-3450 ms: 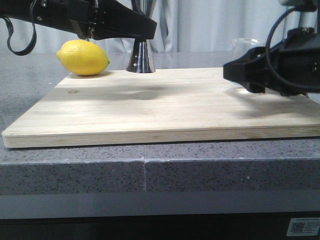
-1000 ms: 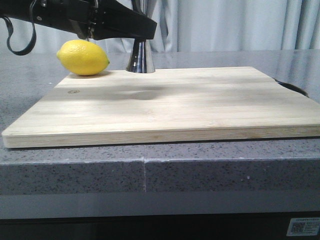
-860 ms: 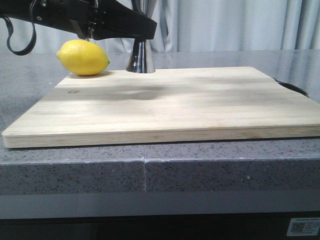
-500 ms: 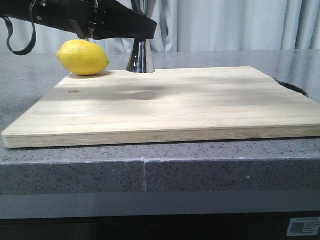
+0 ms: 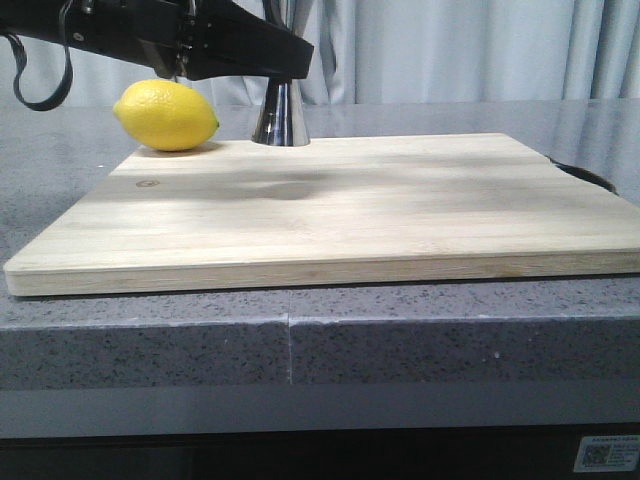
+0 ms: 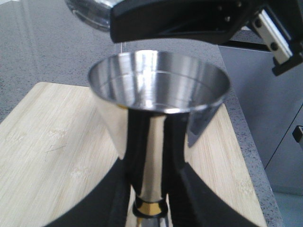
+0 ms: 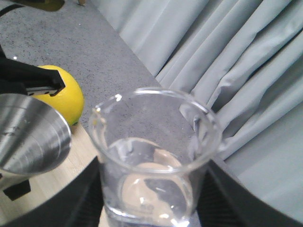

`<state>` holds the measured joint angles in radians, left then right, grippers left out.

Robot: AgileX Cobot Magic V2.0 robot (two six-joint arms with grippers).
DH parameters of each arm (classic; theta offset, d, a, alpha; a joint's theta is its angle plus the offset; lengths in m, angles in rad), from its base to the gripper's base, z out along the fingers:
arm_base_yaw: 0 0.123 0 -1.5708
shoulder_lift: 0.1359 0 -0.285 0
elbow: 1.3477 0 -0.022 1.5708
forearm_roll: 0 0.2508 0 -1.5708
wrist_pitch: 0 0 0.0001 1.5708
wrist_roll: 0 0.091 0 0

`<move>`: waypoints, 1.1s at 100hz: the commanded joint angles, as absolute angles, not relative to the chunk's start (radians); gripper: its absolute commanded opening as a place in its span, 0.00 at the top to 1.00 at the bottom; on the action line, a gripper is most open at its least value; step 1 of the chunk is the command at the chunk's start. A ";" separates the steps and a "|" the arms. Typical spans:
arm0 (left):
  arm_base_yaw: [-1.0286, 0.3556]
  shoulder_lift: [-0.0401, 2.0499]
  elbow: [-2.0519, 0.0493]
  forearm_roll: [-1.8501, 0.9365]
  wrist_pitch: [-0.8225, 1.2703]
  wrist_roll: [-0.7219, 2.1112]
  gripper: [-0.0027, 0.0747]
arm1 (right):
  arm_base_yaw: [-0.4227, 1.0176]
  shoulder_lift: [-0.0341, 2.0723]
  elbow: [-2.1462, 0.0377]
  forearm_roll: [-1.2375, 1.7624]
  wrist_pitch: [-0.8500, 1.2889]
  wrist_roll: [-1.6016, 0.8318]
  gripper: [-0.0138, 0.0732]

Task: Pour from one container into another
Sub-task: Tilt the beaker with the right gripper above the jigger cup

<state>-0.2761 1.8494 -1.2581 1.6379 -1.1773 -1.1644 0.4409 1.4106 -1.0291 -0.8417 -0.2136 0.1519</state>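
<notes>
While the left end effector (image 6: 150, 201) clamps the jigger (image 6: 156, 104) at its waist at the board's (image 5: 330, 205) 11 o'clock, the right end effector (image 7: 151, 203) grips the fragile, slick beaker (image 7: 154, 156) low, just above the jigger's mouth.

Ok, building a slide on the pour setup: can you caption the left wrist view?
Left hand grips steel jigger at its gold-banded waist above the wooden cutting board.

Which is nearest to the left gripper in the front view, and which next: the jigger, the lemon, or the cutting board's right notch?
1. Steel jigger: clamped in the left gripper.
2. Lemon: just left, beneath the arm.
3. Cutting board's right notch: far right edge.
</notes>
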 commanded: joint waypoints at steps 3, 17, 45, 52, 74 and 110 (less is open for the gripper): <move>-0.294 1.793 -1.286 1.571 -1.360 -1.171 0.82 | 0.442 1.380 -1.071 -0.849 -0.289 0.151 0.52; -0.304 1.793 -1.286 1.571 -1.360 -1.169 0.82 | 0.442 1.381 -1.071 -0.851 -0.289 0.151 0.52; -0.304 1.793 -1.286 1.571 -1.360 -1.168 0.82 | 0.442 1.390 -1.071 -0.880 -0.290 0.151 0.52; -0.304 1.793 -1.286 1.571 -1.360 -1.168 0.82 | 0.442 1.394 -1.071 -0.884 -0.296 0.151 0.52; -0.304 1.793 -1.286 1.571 -1.360 -1.168 0.82 | 0.442 1.394 -1.071 -0.922 -0.298 0.151 0.52; -0.304 1.793 -1.286 1.571 -1.360 -1.168 0.82 | 0.442 1.394 -1.071 -0.979 -0.298 0.151 0.52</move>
<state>-0.2959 1.8494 -1.2581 1.6379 -1.1773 -1.1644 0.4409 1.4255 -1.0291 -0.9703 -0.2393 0.1519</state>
